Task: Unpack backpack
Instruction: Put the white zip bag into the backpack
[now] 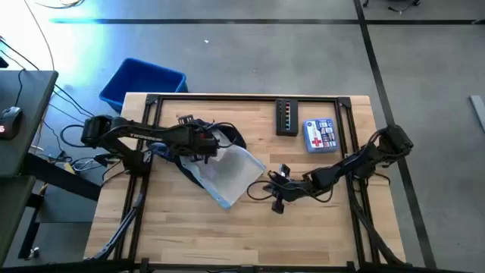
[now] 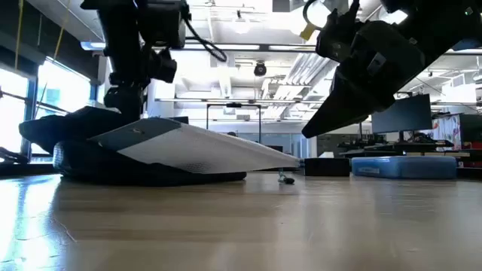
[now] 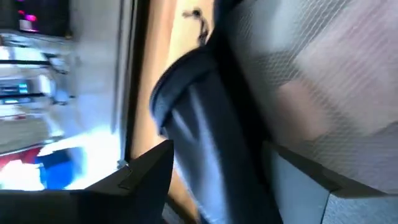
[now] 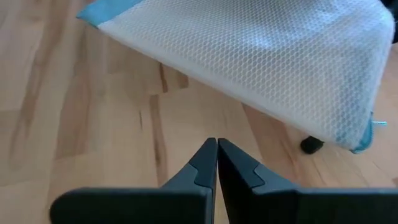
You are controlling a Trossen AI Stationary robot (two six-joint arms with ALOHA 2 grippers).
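The dark navy backpack [image 1: 179,156] lies flat on the table's left half, also seen in the low view [image 2: 113,169]. A clear mesh pouch [image 1: 227,176] with a blue edge sticks out of it. The pouch slopes from the backpack's top down to the table [image 2: 197,147]. My left gripper [image 1: 203,144] stands over the backpack, its fingers on either side of a fold of navy fabric [image 3: 205,143]. My right gripper [image 1: 276,199] hovers shut and empty just right of the pouch's low end [image 4: 261,62]. My left gripper has a thick fold of the backpack's navy fabric [image 3: 211,174] between its two fingers, next to the pouch's mesh. It comes at the fold from above, pointing down. The backpack's bottom stays on the table.
A black box with coloured items [image 1: 286,116] and a blue first-aid kit [image 1: 320,135] lie at the far right. A bright blue bin [image 1: 142,82] stands beyond the table's far left corner. A small dark piece [image 4: 311,145] lies on the wood by the pouch's corner.
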